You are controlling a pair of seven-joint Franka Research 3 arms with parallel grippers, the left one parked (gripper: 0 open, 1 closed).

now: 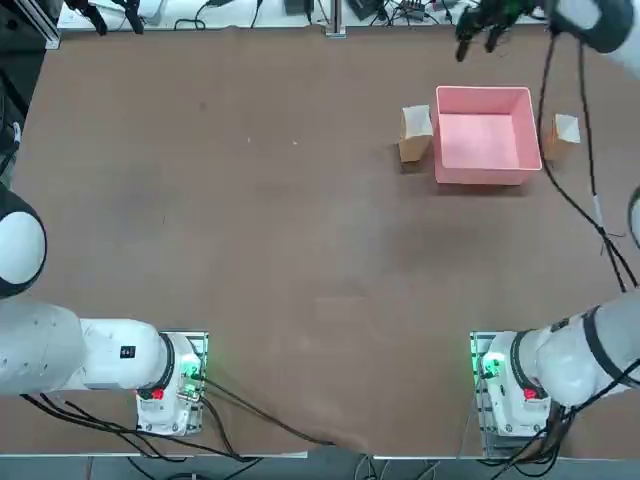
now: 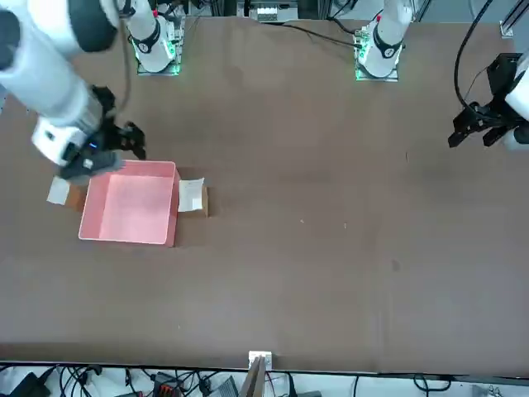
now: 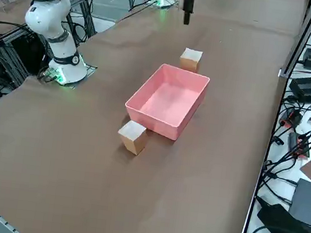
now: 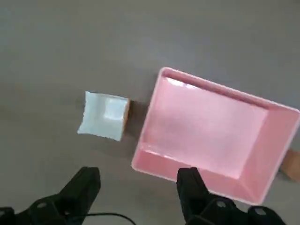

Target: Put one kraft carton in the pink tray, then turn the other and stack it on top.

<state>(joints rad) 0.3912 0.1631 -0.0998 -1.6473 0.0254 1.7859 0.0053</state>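
Top view: the open claw (image 1: 479,42) hovers, seemingly beyond the pink tray (image 1: 487,132).

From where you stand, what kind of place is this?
Probably a robotics lab or test workshop: a robot's open right gripper is above a brown table, a pink tray sits between two small cartons, and black cables lie loose beside the table.

no readable text, label, brand, number or sign is showing anywhere in these views.
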